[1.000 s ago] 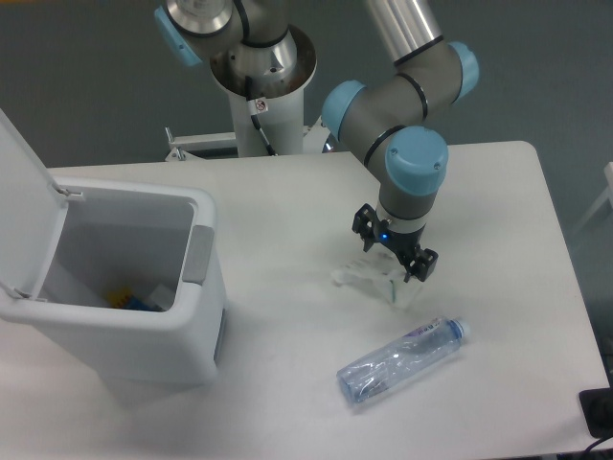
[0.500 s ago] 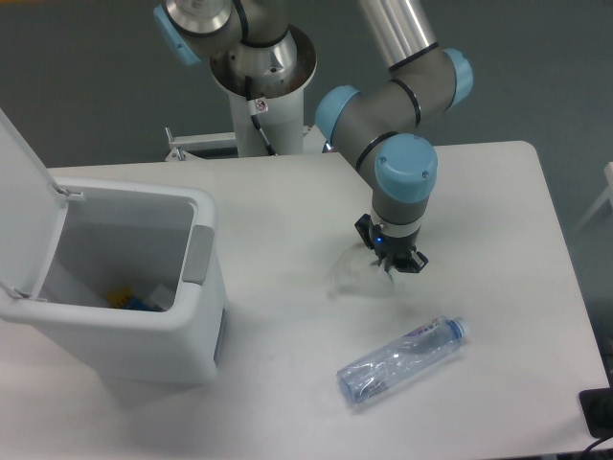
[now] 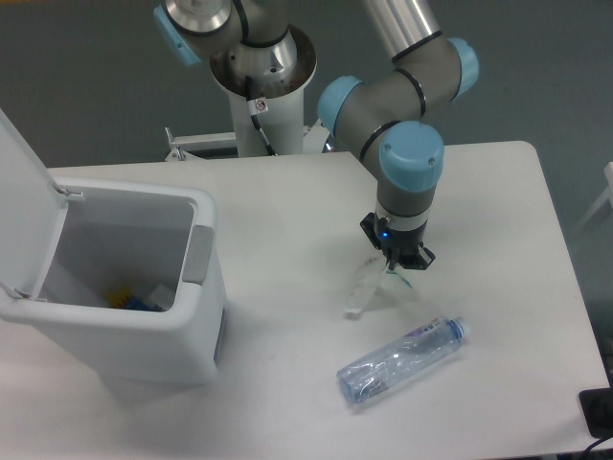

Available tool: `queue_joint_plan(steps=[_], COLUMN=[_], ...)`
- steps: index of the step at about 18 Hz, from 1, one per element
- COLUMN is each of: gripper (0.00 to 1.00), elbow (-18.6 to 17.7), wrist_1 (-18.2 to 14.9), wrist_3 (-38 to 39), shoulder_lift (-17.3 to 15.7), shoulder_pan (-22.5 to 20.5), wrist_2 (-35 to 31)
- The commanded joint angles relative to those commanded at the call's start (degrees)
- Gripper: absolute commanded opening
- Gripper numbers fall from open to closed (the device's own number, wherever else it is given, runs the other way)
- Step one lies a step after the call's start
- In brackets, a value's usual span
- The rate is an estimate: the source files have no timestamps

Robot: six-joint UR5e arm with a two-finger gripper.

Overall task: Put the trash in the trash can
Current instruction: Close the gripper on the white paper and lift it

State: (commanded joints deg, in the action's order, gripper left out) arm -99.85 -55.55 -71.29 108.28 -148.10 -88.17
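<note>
While the gripper [image 3: 397,257] sits right of centre in the frame with its fingers drawn close on the upper end of the wrapper [image 3: 365,288], the job in hand looks to be lifting that piece and carrying it to the trash can [image 3: 115,287] at the lower left. The wrapper reads as a pale, thin strip trailing down and to the left from the fingertips, its lower end at or very near the table [image 3: 278,201]; whether that end touches the surface cannot be told. To do the step well, I would raise straight up until the dangling end is free of the tabletop, since a light wrapper held by one corner may slip or snag if dragged sideways. The carry should then pass well above the can's near rim, and release should come only when the piece hangs over the open mouth, away from the raised lid [image 3: 19,206] at the far left edge. The bottle [image 3: 402,359], lying on its side in the lower right with its blue cap pointing right, is just below the gripper and apart from it; it waits for a second trip. The arm reaches down from the top of the frame, its wrist vertical and the tool pointing at the table.
</note>
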Motion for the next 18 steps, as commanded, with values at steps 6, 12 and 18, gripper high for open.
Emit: queue_joint_plan(steps=[6, 12, 18], gripper=[0.00, 0.00, 0.00], elbow=[7.02, 13.53, 17.05], wrist_1=[-4.74, -6.24, -6.15], wrist_3=[5.98, 15.82, 23.90], shoulder_lift=[-0.53, -0.97, -4.12], shoulder_pan=[-1.05, -2.99, -0.71], wrist_2=[9.48, 26.28, 32.17])
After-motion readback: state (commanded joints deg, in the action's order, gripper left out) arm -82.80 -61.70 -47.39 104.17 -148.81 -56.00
